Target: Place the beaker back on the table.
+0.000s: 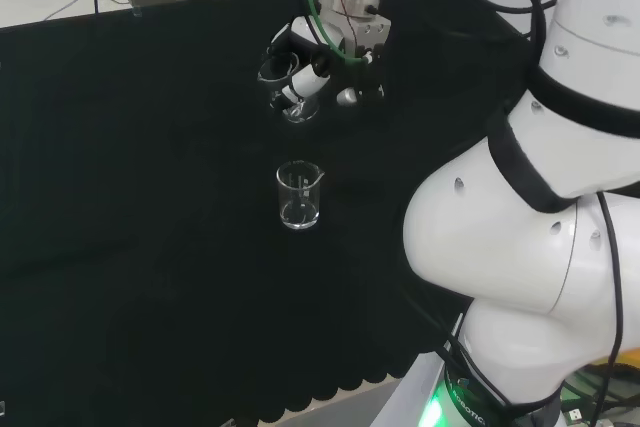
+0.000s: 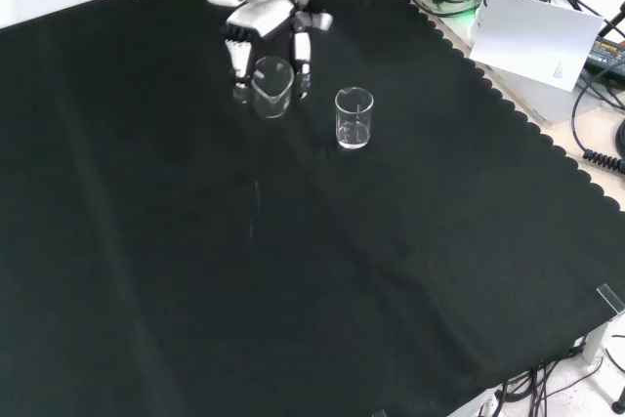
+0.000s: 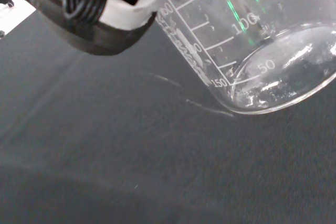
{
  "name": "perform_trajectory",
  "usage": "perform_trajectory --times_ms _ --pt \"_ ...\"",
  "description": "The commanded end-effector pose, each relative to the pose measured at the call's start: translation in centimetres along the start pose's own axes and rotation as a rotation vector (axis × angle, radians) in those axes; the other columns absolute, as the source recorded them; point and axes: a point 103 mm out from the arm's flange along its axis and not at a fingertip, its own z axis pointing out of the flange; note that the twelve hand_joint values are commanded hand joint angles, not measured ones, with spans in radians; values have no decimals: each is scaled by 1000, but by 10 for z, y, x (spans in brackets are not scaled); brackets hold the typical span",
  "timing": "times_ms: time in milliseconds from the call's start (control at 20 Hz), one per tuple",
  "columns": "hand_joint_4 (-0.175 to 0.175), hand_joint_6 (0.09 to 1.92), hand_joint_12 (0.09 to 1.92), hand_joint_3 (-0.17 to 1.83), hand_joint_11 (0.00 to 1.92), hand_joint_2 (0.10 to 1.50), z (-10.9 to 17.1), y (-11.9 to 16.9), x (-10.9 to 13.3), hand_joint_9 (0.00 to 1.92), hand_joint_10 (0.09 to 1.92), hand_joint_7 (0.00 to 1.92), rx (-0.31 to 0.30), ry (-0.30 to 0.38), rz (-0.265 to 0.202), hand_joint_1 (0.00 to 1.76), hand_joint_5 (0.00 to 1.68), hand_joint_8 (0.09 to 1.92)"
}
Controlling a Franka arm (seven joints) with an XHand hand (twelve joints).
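Front view counts two clear glass beakers on or over the black cloth (image 2: pixel 195 271). Leftmost is the held beaker (image 2: pixel 272 86), tilted, its rim facing the camera, with the hand (image 2: pixel 264 21) above it; black and white fingers (image 2: pixel 237 58) curl down on either side of the glass and grip it. Just to its right stands the second beaker (image 2: pixel 354 117), upright on the cloth, a plain cylinder with a thick base, apart from the first. Whether the held beaker touches the cloth cannot be told.

Head view shows the same pair one behind the other: the held beaker (image 1: pixel 290 92) tipped in the hand (image 1: pixel 310 72), the standing beaker (image 1: pixel 299 196) nearer the camera with its pouring lip showing.

Wrist view brings the held beaker (image 3: pixel 257 45) close, with white printed graduation lines, a rounded heavy base, and cloth (image 3: pixel 131 171) below it.

In the front view the cloth lies smooth with faint creases and a scalloped right edge, bare over its whole lower half.
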Motion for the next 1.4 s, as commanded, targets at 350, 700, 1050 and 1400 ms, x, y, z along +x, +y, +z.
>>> perform_trajectory --times_ms 350,700,1050,1400 --pt "-175 87 534 -175 1535 1013 43 49 -81 1723 87 1569 -30 68 46 1320 1530 87" --pt "-175 87 535 -175 1530 1013 58 50 -93 1720 87 1569 -49 122 72 1320 1530 87" --pt "-175 87 538 -175 1529 1013 68 47 -105 1719 87 1569 -60 183 100 1320 1530 87" --pt "-175 87 541 -175 1529 1014 77 44 -111 1713 87 1568 -73 245 129 1320 1530 87"
